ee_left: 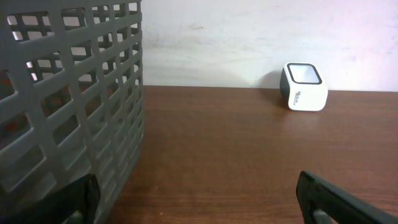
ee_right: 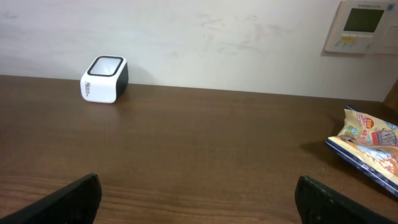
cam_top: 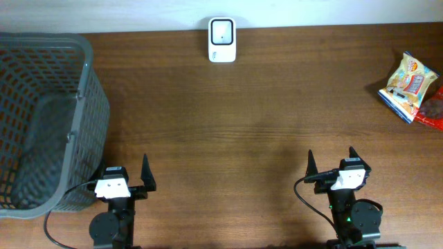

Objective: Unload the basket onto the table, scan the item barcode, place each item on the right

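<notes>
Scanner (cam_top: 222, 40): 1
Basket (cam_top: 48, 41): 1
Yellow snack bag (cam_top: 410, 86): 1
Red packet (cam_top: 432, 114): 1
Wall panel (ee_right: 360, 25): 1
Grippers: 2, left gripper (cam_top: 114, 170), right gripper (cam_top: 332, 160)

White scanner (cam_top: 222, 40) upright at far edge, snack packet (cam_top: 409, 84) lying far right

Soft even light, faint shadows; pics fairly sharp thruout.

Mock shop checkout, indoors.
A white barcode scanner (cam_top: 222, 40) sits far on the brown desk (cam_top: 242, 138), grey basket (cam_top: 93, 104) left, snack packet (cam_top: 410, 84) right, control panel (ee_right: 362, 26) on the white wall (ee_right: 217, 37).
</notes>
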Action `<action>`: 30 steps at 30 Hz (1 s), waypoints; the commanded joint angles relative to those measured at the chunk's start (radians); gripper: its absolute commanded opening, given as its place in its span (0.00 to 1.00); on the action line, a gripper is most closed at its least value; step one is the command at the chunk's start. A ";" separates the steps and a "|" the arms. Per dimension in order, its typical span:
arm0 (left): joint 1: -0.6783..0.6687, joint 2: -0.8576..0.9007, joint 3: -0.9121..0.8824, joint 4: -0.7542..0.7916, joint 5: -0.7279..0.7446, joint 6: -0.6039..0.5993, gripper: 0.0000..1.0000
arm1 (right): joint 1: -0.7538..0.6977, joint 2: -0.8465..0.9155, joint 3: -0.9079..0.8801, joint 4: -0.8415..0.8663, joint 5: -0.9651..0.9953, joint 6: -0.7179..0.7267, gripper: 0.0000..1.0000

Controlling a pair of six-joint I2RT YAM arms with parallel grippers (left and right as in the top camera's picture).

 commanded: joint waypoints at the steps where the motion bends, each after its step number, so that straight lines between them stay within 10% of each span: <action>1: -0.005 -0.006 -0.012 -0.002 0.011 -0.006 0.99 | -0.006 -0.006 -0.009 -0.003 0.002 0.002 0.98; 30: -0.052 -0.006 -0.012 0.000 0.007 -0.005 0.99 | -0.006 -0.007 -0.009 -0.003 0.002 0.002 0.98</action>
